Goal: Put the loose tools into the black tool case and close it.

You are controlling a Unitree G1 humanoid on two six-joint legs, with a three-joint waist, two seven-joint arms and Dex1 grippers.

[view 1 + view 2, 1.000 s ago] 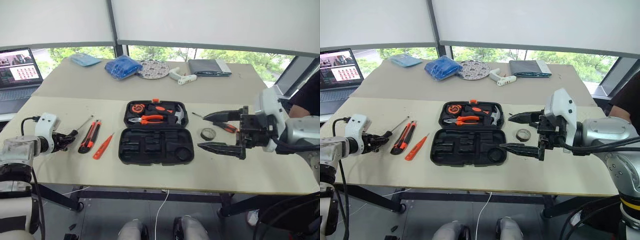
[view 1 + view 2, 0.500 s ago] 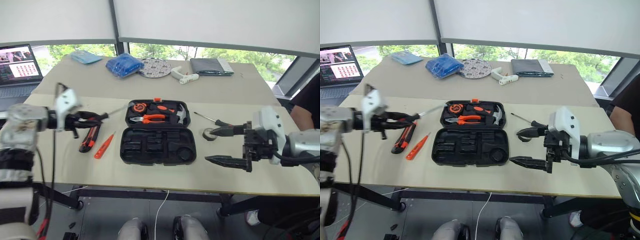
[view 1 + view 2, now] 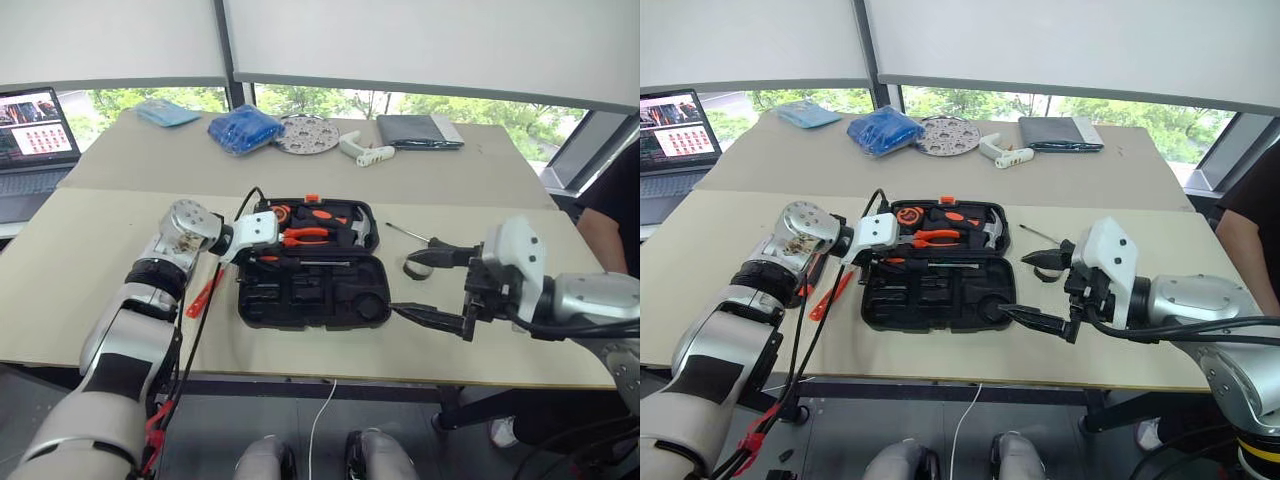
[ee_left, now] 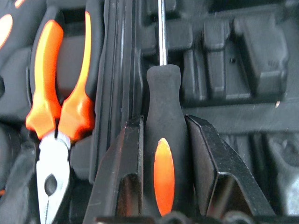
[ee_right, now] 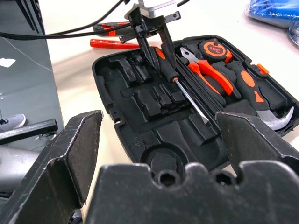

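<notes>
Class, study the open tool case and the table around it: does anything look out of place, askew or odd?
Nothing looks damaged or spilled. The tool case lies open and flat. The left gripper holds a screwdriver over its slots; another screwdriver and the tape roll lie loose beside it.

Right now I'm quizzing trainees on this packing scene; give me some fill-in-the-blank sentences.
1. The left gripper is shut on a ____.
2. The right gripper is ____ and holds nothing.
3. The tool case lies ____.
4. The pliers have ____ handles.

Missing words: screwdriver; open; open; orange
</notes>
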